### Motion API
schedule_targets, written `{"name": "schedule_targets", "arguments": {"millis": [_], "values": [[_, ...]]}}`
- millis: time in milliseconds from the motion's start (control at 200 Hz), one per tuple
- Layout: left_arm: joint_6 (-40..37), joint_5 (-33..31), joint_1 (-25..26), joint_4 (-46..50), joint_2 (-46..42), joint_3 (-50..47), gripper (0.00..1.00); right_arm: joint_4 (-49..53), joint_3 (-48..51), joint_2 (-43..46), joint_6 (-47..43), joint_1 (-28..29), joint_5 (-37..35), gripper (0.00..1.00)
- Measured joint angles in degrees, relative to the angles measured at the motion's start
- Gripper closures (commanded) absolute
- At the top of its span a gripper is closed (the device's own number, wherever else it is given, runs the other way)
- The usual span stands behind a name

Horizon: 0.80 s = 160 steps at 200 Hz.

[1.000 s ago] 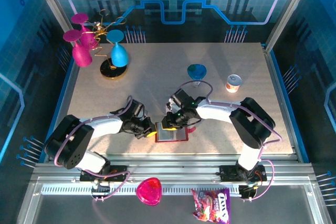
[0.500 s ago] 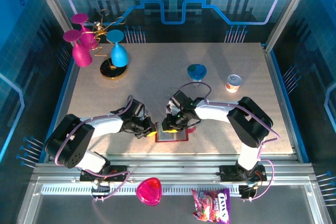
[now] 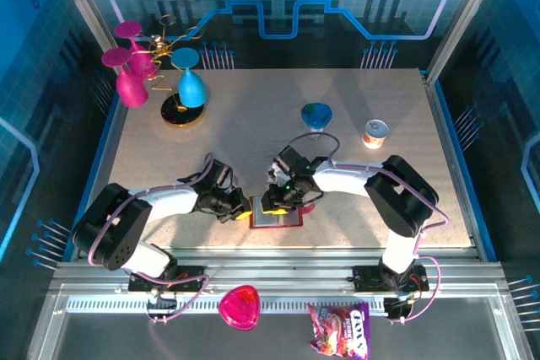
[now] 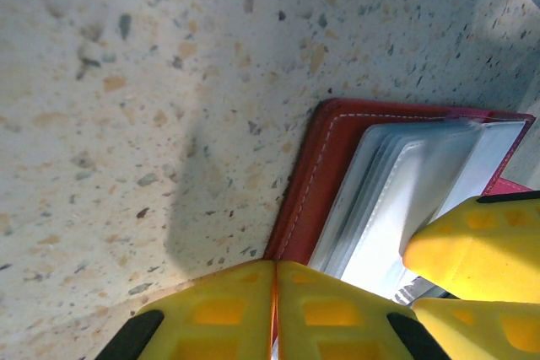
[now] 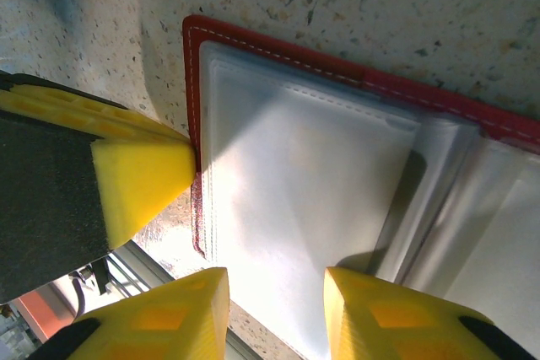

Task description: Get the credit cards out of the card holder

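The card holder (image 3: 277,213) is a dark red wallet lying open near the table's front edge, its greyish clear pockets (image 5: 295,183) facing up. The credit cards are hidden; I cannot make them out in the pockets. My left gripper (image 3: 244,212) is shut, its yellow fingertips (image 4: 276,309) pinched on the wallet's red left edge (image 4: 308,191). My right gripper (image 3: 272,202) hovers open over the left pocket page, one yellow finger (image 5: 169,318) near its outer border and the other (image 5: 380,314) beside the centre fold. Nothing sits between them (image 5: 274,309).
A blue goblet (image 3: 316,115) and a small can (image 3: 375,133) stand behind the wallet to the right. Pink glasses (image 3: 128,77) and a blue one (image 3: 191,86) hang on a gold stand at back left. The table's front rail (image 3: 278,259) runs just before the wallet.
The right gripper's fingers have spread slightly and its wrist has edged toward the wallet. The left gripper and the wallet have stayed put.
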State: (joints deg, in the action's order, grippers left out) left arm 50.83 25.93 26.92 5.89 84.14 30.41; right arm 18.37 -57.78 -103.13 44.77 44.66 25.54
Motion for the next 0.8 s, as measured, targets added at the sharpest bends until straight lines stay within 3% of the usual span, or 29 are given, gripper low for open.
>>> {"name": "schedule_targets", "arguments": {"millis": [800], "values": [[-0.37, -0.50, 0.00, 5.73, -0.46, 3.26, 0.87, -10.12, 7.80, 2.84, 1.57, -2.27, 3.32, 0.66]]}}
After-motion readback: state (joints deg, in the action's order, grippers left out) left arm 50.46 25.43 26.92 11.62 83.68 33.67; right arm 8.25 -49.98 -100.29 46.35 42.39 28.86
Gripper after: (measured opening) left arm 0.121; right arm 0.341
